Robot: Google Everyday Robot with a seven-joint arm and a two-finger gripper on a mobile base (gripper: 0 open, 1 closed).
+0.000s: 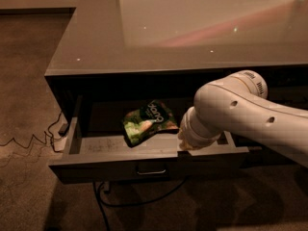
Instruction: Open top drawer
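The top drawer (115,165) stands pulled out from under the grey counter, with a tall dark front and a small metal bar handle (150,170) at its centre. Its lighter scuffed floor (103,143) shows on the left. A green snack bag (148,123) lies inside near the middle. My gripper (186,142) is at the end of the white arm (240,114), just above the drawer's front edge, right of the bag and above-right of the handle. The arm's wrist hides most of it.
The glossy grey countertop (192,28) overhangs the drawer. A thin cable (29,141) zigzags over the carpet at the left. A dark cable (134,202) loops on the floor below the drawer front. A slimmer dark drawer front (284,88) sits at the right.
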